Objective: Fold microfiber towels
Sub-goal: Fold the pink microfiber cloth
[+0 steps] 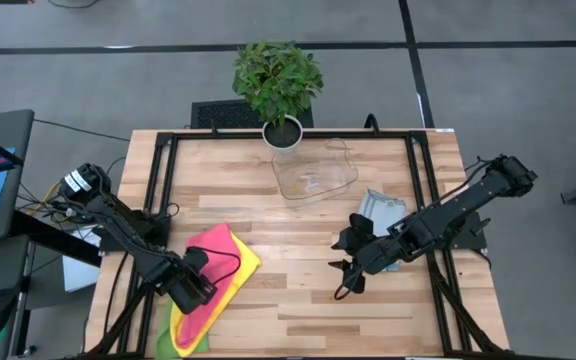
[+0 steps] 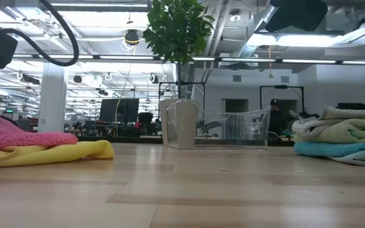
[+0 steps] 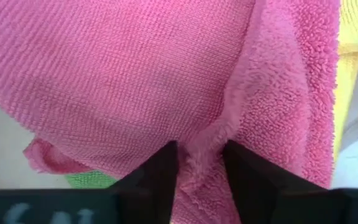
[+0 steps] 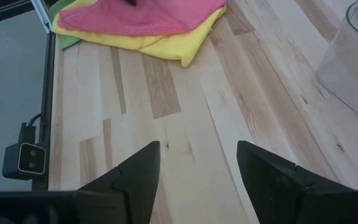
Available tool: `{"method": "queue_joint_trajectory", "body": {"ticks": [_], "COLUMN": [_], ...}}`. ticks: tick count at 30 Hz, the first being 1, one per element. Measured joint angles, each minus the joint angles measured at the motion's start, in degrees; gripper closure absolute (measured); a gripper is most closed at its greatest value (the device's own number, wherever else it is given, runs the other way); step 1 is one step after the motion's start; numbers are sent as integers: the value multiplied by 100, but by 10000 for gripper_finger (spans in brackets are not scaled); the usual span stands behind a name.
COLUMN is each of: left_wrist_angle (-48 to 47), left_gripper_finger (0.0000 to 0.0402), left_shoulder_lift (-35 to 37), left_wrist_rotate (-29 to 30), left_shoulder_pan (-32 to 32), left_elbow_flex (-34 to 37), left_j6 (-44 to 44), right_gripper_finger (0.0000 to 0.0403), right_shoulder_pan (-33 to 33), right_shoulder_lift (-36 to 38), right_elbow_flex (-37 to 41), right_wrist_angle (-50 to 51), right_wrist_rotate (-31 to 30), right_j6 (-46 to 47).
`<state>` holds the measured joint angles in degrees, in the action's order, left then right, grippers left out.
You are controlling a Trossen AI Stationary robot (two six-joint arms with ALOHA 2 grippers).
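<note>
Left end effector (image 3: 197, 168) is down on the pink towel (image 3: 142, 81), its two dark fingers (image 3: 160, 177) pinching a raised ridge of the pink pile between them, as the left wrist view shows. From above, that end effector (image 1: 196, 285) sits at the near left part of the counter (image 1: 298, 300), right on top of the stack. The pink towel (image 1: 208, 270) lies uppermost, the yellow towel (image 1: 243, 265) peeks out beneath it along the edge toward the counter's middle, and a sliver of green towel (image 1: 173, 335) shows at the near edge.

Over on the right, the right end effector (image 1: 343, 275) hangs above bare wood near the counter's middle, fingers (image 4: 135, 168) spread wide with nothing between them, well apart from the coloured stack. Just behind that arm lies a pile of folded light grey, pale green and teal towels (image 1: 380, 210). In the low view it shows as a small folded pile (image 2: 341, 142) at the right.

Farther back, a clear plastic tray (image 1: 315, 175) sits near the counter's far edge, just beside a potted plant (image 1: 278, 85) in a white pot.
</note>
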<state>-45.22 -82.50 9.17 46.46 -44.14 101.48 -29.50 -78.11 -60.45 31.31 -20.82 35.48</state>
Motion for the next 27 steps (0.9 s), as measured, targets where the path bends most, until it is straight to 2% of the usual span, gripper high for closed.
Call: {"method": "queue_joint_trajectory", "body": {"ticks": [6, 8, 13, 18, 22, 27], "left_wrist_angle": [176, 148, -139, -175, -150, 158], "left_gripper_finger": [375, 394, 397, 399, 400, 400], "left_shoulder_lift": [16, 44, 53, 87, 87, 87], "left_wrist_rotate": [-41, -4, 363, 1082, 1578, 1812], "left_shoulder_pan": [-64, -138, -429, -856, -1364, -2094], "left_elbow_flex": [-51, -203, -872, -1537, -1986, -2234], "left_j6": [448, 503, 79, -508, -1044, -1582], "right_gripper_finger": [164, 164, 164, 164, 164, 165], "right_shoulder_pan": [0, 0, -37, -96, -167, -160], "right_shoulder_lift": [0, 0, 0, 0, 0, 0], "right_elbow_flex": [0, 0, 0, 0, 0, 0], "right_wrist_angle": [-5, -32, -249, -779, -1153, -1175], "right_wrist_rotate": [0, 0, 39, 122, 116, -89], "right_j6": [7, 36, 47, -196, -443, -396]}}
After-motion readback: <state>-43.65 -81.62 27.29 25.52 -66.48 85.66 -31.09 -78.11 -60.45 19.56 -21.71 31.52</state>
